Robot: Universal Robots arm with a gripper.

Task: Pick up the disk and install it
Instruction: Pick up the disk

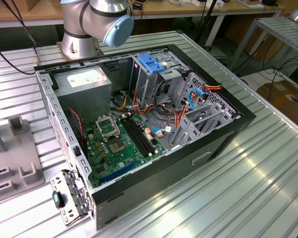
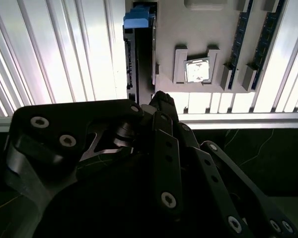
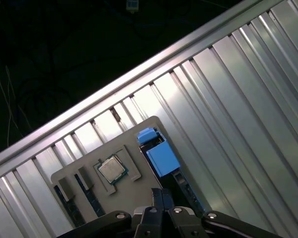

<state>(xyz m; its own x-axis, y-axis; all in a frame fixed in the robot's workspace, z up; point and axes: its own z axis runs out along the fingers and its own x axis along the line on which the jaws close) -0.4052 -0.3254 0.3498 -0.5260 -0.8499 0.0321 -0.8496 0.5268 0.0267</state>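
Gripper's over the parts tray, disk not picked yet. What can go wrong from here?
1. The disk stands on edge in a narrow slot of the grey tray, close to a chip; the shut gripper coming down off-line could hit tray or chip.
2. In the open computer case, loose cables lie by the drive cages and could snag the disk.

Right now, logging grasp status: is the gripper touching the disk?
Cannot tell: in the first wrist view the gripper hangs shut and empty near the disk, neither gap nor contact plain.
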